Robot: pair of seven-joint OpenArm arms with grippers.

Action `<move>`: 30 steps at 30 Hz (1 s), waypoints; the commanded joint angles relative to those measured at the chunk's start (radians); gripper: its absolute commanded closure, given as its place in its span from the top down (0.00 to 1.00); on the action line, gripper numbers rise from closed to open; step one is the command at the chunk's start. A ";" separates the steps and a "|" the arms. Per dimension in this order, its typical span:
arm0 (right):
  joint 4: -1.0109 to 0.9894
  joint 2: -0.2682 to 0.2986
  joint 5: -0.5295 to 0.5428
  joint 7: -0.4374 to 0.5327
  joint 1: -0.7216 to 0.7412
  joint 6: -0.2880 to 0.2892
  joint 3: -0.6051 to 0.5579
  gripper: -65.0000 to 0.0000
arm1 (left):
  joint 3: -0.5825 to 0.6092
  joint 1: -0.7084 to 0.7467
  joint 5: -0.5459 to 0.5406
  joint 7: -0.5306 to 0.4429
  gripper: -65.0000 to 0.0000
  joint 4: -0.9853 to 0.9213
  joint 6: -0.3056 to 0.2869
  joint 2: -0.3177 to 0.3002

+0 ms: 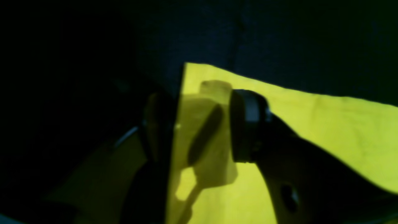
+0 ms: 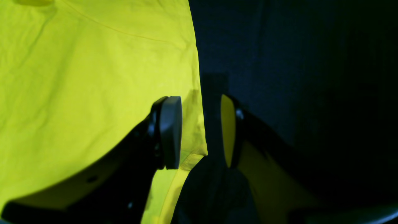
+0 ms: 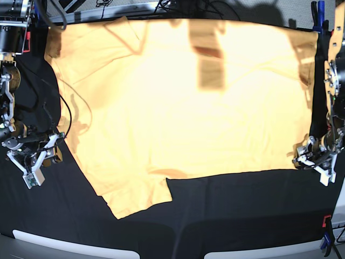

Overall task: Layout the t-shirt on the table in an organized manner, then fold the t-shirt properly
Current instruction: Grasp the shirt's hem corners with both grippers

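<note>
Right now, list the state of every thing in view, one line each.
Pale yellow-orange cotton t-shirt: spread flat, unfolded, one sleeve toward the near edge.
Black cloth table: mostly covered by the shirt.
Left tool: open, straddling the shirt's corner edge.
Right tool: open, straddling the shirt's edge, not gripping.

Looking down past the right gripper (image 2: 201,130), its two pads stand apart with a clear gap between them. One pad (image 2: 170,132) hangs over the yellow t-shirt (image 2: 93,77), just inside the cloth's edge; the other sits over the dark table (image 2: 279,62). The shirt's edge runs up between them, with a hemmed corner just below the first pad.
</note>
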 commanded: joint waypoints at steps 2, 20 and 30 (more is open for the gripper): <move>0.015 0.022 0.006 0.017 0.024 0.000 0.010 0.32 | -0.002 -0.027 -0.003 0.011 0.33 0.011 -0.012 0.005; -0.459 0.019 0.040 0.043 0.374 0.068 -0.108 0.50 | -0.003 -0.026 -0.004 0.015 0.00 0.011 -0.011 0.038; -1.003 -0.008 0.024 0.065 0.685 0.139 -0.360 0.50 | -0.003 -0.026 -0.005 0.026 0.00 0.011 -0.011 0.069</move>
